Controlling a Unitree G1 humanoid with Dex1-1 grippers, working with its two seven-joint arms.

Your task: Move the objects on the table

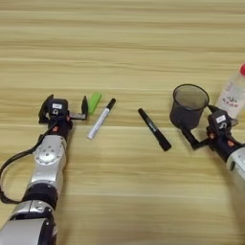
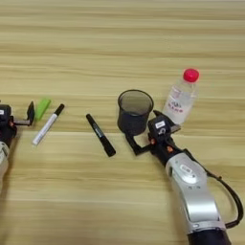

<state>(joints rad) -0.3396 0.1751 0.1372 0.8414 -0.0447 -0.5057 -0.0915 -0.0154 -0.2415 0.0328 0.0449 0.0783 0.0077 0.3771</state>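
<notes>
Right claw (image 2: pixel 141 133) spread wide around cup (image 2: pixel 134 113), upright beside bottle (image 2: pixel 180 101). Left claw (image 1: pixel 65 109) wide open, one finger beside green block (image 1: pixel 94 102). White marker (image 1: pixel 101 118), black marker (image 1: pixel 154 129) flat on tabletop (image 1: pixel 122 48).

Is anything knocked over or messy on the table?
Nothing is spilled or broken. The clear plastic bottle with red cap and the dark see-through cup stand upright. The black marker, the white marker with black cap and the small green block just lie flat.

Twin head-mounted eyes, steeply downward over the table (image 1: pixel 124 43), views largely overlapping.
</notes>
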